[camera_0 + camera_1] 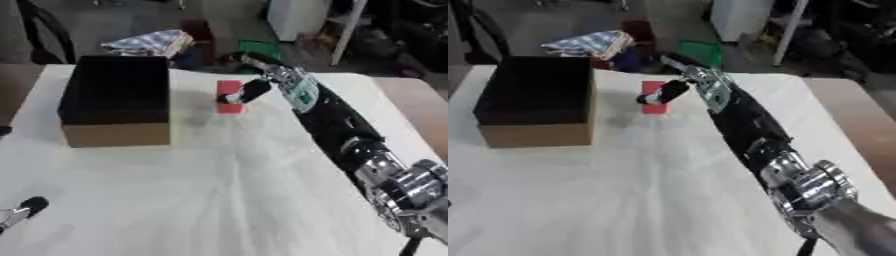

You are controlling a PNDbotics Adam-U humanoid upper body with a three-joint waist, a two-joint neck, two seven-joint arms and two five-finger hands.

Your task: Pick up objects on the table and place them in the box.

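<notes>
Right hand [249, 91] reaches for the red block [229, 96] near the table's [219, 200] far edge, fingers open and not yet closed on it, box [115, 100] waiting alongside.

Premises read as a robotics lab or workshop rather than a home. A bench [219, 190] covered in a white cloth fills the near ground, set up as a test station. Beyond its far edge the bare grey floor [114, 20] holds loose clutter: a folded checked cloth [149, 42], a green item [260, 49], and a white cabinet [297, 17] with a pale upright post [348, 30] far right.
</notes>
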